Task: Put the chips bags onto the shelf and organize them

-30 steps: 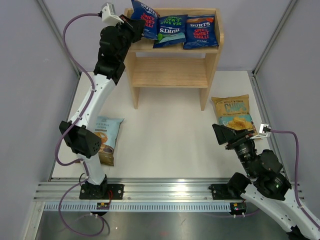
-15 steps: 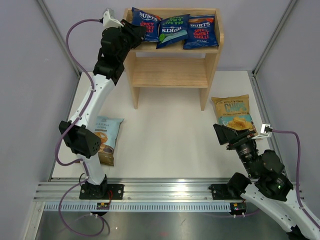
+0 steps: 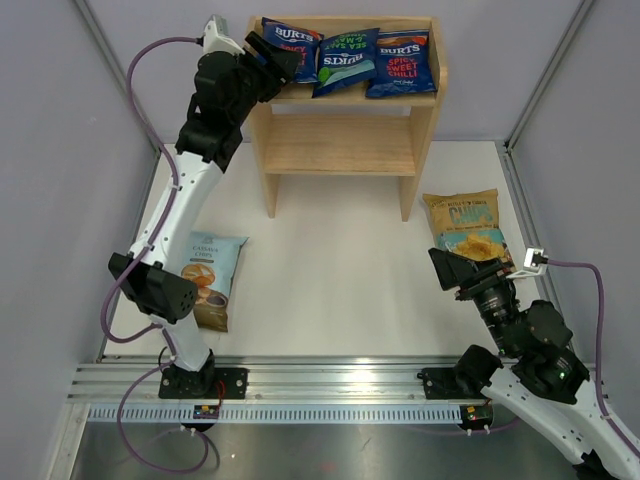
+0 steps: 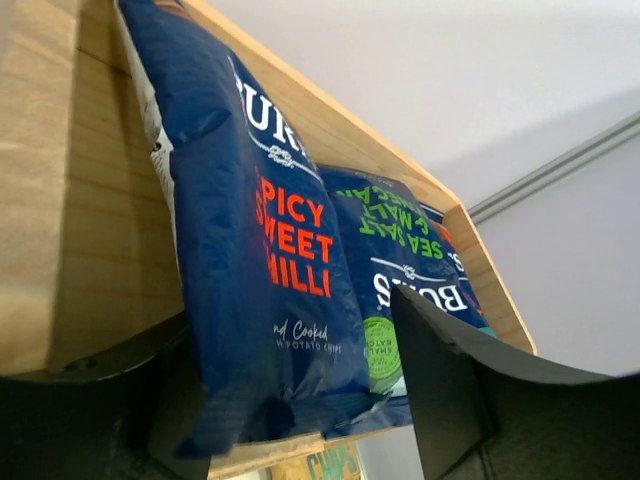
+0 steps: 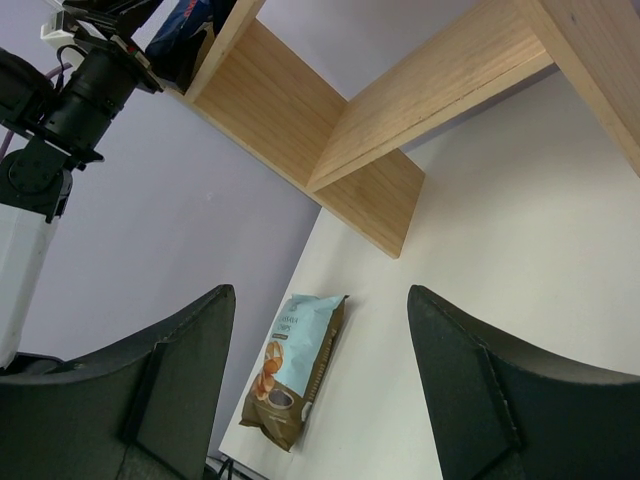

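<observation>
The wooden shelf [image 3: 340, 145] stands at the back. Three dark-blue Burts bags lie on its top tier: a red-label one at the left [image 3: 297, 42], a green-label one [image 3: 348, 58] and a second red-label one [image 3: 402, 65]. My left gripper [image 3: 274, 58] is open at the top tier's left end. The left bag [image 4: 270, 250] has its lower edge between the spread fingers. A yellow bag [image 3: 465, 228] lies on the table at the right, just beyond my open, empty right gripper [image 3: 447, 268]. A pale blue-tan bag [image 3: 208, 275] lies at the left.
The shelf's lower tier [image 3: 340, 150] holds nothing. Grey walls close in both sides. A metal rail [image 3: 320, 385] with the arm bases runs along the near edge. The left arm's purple cable [image 3: 150, 60] loops by the shelf's left side.
My left gripper has gone from shut on the left red-label bag to open. That bag has dropped from tilted upright to lying on the top tier. The right arm barely moved.
</observation>
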Robot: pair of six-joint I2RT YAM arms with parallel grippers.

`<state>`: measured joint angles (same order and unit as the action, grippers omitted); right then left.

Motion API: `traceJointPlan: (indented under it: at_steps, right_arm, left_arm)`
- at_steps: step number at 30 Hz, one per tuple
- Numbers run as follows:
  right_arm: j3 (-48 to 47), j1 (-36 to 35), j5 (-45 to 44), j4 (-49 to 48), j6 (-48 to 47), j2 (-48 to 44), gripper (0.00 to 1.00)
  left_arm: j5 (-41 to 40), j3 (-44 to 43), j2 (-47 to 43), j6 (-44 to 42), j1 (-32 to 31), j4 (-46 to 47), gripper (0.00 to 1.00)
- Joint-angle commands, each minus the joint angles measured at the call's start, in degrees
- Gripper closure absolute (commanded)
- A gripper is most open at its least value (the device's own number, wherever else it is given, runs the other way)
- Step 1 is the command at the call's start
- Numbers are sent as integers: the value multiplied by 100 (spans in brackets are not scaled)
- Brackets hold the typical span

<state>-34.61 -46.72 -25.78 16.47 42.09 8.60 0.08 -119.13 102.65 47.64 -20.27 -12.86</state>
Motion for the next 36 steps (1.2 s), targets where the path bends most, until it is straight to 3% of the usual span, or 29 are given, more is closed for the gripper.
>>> traceJointPlan:
  at_steps: [1, 8, 12, 14, 25, 31, 33, 36]
  right_arm:
    - [-265, -13, 12, -39, 45, -16, 23]
    - [-362, -13, -23, 110, 72, 115, 23]
    - [-511, -13, -32, 243, 72, 273, 23]
    - [-564, -13, -6, 313, 63, 370, 23]
    - [-933, -21, 187, 559, -95, 993, 21]
    - [-1135, -13, 345, 664, -341, 1380, 10]
    - [-1171, -13, 441, 682, -490, 1460, 1]
    - [-1197, -13, 670, 656, -675, 1601, 1]
  left_arm:
    - [-341, -49, -315, -97, 102, -735, 31]
    - [-140, 205, -561, -140, 146, -1008, 20]
    - [-52, 285, -676, -193, 164, -1069, 11]
    - [-43, 320, -772, -237, 164, -1210, 1]
    - [133, 1076, -1501, -624, 339, -1262, 1]
    - [195, 1963, -2239, -878, 463, -1174, 1]
    - [46, 2391, -2670, -1054, 463, -1271, 1]
    - [-288, 2990, -3469, -1230, 472, -1280, 1]
